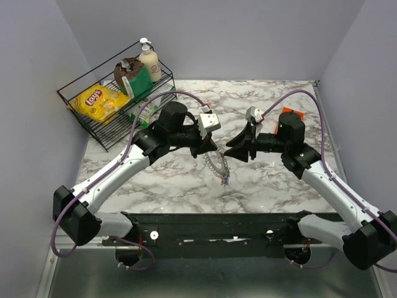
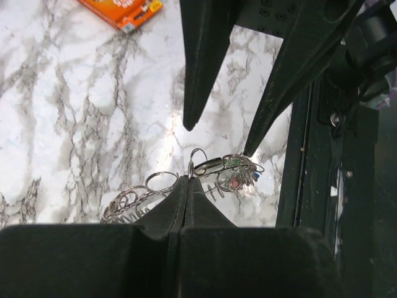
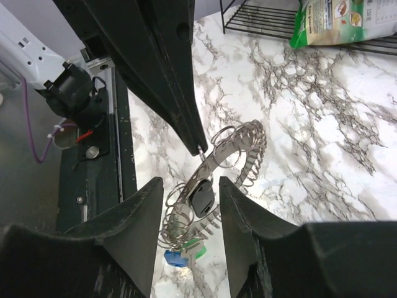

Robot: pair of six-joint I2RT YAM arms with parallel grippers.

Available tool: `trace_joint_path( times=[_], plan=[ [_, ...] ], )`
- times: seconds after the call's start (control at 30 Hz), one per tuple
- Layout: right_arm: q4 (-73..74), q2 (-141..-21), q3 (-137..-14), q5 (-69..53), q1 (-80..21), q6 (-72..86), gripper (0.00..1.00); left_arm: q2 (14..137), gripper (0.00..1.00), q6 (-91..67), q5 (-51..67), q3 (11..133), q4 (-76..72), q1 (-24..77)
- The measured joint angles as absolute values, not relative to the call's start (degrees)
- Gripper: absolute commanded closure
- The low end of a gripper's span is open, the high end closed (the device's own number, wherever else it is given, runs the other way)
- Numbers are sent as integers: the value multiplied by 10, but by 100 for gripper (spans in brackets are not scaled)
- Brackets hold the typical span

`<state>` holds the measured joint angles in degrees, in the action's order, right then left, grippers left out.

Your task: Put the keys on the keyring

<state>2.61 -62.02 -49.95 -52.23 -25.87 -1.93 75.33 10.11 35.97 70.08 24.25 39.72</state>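
Standing apart at the near edge of the right wrist view, the fingers of the right gripper (image 3: 190, 186) were spread, with the black-headed key (image 3: 201, 200) between them; I could not tell whether either pad touched it. Just below it, at the ring's near end, hung the blue-headed key (image 3: 175, 257) among a bunch of small wire loops. Both sat on the keyring (image 3: 242, 146), a grey metal ring with a looped, toothed rim that curved up and away from the right fingers. At its upper edge the left gripper (image 3: 193, 133) came in from the opposite side with its fingers pressed together, pinching the ring's rim. The left wrist view showed the same pinch from behind, with the ring to either side of the closed tips and the right gripper's two spread tips just beyond it. From above, the ring was tilted between the two grippers over the middle of the marble table (image 1: 279, 186); whether its low end touched the surface was not clear. Farther off lay an orange packet (image 2: 121, 11) on the right, and at the far left corner a black wire rack (image 1: 93, 121) held a yellow chips bag (image 1: 99, 102) and a pump bottle (image 1: 149, 62).
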Motion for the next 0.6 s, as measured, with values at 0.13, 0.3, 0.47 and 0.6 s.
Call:
trace_joint_path(
  times=[0.13,0.3,0.47,0.6],
  plan=[
    [24,-615,-500,-519,-259,-16,60,731,100,78,360,654,169,391],
    [22,-615,-500,-519,-259,-14,63,704,100,68,358,612,114,390],
    [17,-620,-500,-522,-259,-13,65,682,100,62,357,582,64,390],
    [15,-632,-500,-529,-259,-11,67,675,100,61,357,576,38,390]
  ],
)
